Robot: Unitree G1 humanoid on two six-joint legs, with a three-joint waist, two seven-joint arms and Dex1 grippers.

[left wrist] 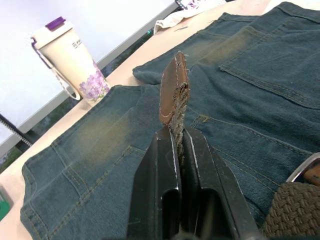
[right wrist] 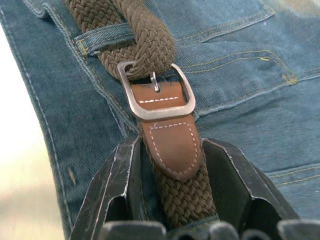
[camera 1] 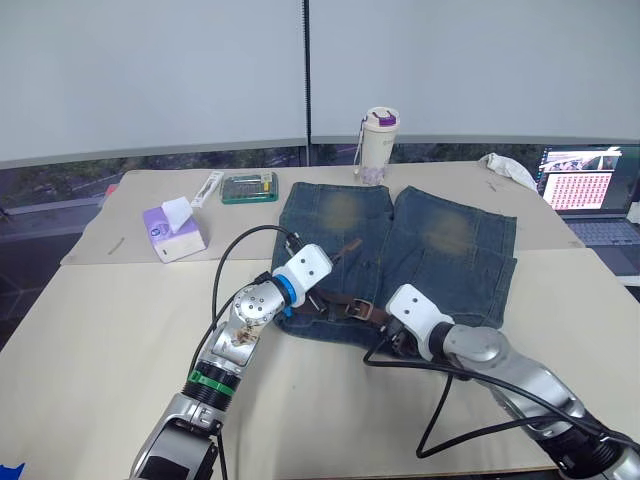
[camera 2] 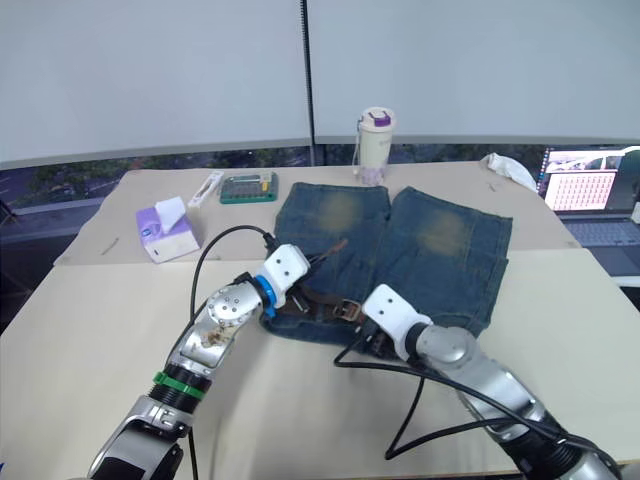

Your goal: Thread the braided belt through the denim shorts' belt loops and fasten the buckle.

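Brown braided belt [right wrist: 145, 40] lay along the waistband of the denim shorts [camera 1: 440, 250], passing under a belt loop [right wrist: 102, 37] just beyond the buckle [right wrist: 156, 95]. The left gripper [left wrist: 177, 150] was clenched on the belt's leather tip, raised above the shorts, while the right gripper [right wrist: 172, 165] straddled the strap just behind the buckle, jaws spread. Fastening seemed in hand; next, the strap probably needed pulling tight through the buckle's frame.

no legible text, labels or numbers
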